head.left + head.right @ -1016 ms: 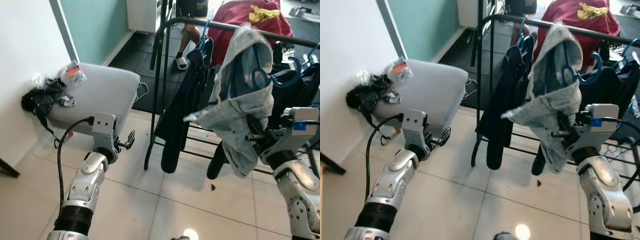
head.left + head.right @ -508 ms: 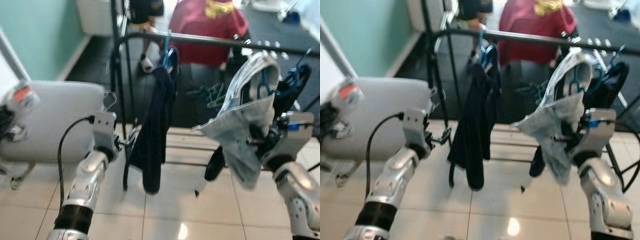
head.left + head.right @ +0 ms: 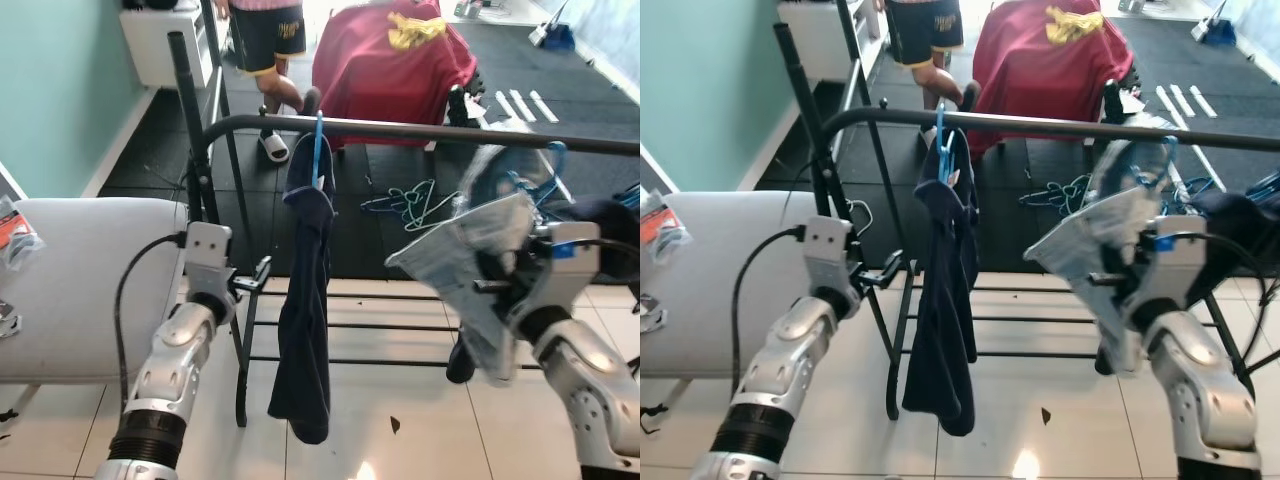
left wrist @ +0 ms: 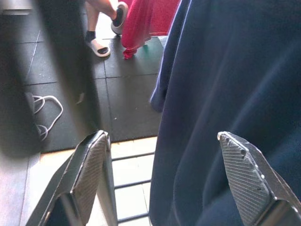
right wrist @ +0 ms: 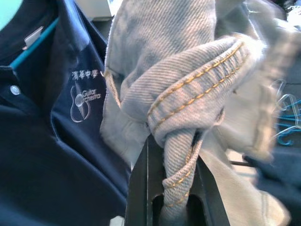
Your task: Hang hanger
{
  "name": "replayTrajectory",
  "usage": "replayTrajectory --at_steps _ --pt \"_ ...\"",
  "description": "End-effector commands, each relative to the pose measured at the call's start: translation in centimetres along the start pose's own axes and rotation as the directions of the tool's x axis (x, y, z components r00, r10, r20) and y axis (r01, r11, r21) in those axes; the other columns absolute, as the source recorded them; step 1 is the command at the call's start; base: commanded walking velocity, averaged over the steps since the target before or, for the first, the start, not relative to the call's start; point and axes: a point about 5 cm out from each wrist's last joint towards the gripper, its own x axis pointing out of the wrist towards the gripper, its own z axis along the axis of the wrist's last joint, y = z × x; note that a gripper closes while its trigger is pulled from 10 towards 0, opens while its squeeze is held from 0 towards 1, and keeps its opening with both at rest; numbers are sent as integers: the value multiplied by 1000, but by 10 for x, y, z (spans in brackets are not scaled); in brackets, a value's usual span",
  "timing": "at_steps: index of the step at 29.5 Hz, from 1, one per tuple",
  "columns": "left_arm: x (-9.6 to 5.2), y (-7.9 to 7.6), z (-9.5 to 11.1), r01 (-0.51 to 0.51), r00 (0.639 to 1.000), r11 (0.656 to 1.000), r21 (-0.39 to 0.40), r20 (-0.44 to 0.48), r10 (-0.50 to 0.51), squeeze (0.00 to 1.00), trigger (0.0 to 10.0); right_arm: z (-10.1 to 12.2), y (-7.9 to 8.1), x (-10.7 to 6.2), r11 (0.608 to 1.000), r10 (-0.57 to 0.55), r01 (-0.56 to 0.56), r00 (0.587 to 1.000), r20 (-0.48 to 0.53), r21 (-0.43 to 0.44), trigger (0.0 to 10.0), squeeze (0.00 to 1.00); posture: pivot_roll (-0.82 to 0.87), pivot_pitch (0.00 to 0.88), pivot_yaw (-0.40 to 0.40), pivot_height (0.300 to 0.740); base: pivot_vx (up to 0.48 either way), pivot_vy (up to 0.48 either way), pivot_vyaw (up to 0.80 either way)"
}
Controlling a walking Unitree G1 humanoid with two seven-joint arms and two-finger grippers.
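A black clothes rail (image 3: 400, 127) runs across in front of me. A navy shirt (image 3: 305, 300) hangs from it on a blue hanger (image 3: 318, 150). My right gripper (image 3: 497, 287) is shut on a light denim garment (image 3: 470, 250), which sits on another blue hanger (image 3: 548, 160). That hanger's hook is level with the rail; I cannot tell if it rests on it. In the right wrist view the denim (image 5: 188, 61) is bunched between the fingers (image 5: 141, 188). My left gripper (image 3: 262, 272) stands open beside the rack post, with the navy shirt (image 4: 225, 70) just ahead of its fingertips (image 4: 94, 160).
A grey padded cushion (image 3: 80, 280) lies at my left. A person (image 3: 265, 40) stands behind the rack beside a red cloth (image 3: 390, 60). Loose hangers (image 3: 405, 205) lie on the dark mat. A dark garment (image 3: 610, 215) hangs at the right end.
The whole view has swung round, so the rack now stands square in front of me. My right gripper still holds the denim garment, and the left stays open.
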Motion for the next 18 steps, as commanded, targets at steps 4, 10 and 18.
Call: replayTrajectory --at_steps 4,10,18 --pt "-2 3 -7 -34 999 999 -32 -36 33 0 10000 6 11 2 999 42 -42 999 -14 -22 10000 0 -77 204 -21 740 0 0 0" --pt "-3 5 -8 -52 998 998 -35 -44 51 0 10000 4 6 5 999 -18 17 999 -31 -29 10000 0 -78 203 -19 740 0 0 0" --pt "-6 9 -9 -82 996 994 -73 -33 80 0 10000 11 1 13 997 -74 74 997 16 -32 10000 0 -67 206 -17 740 0 0 0"
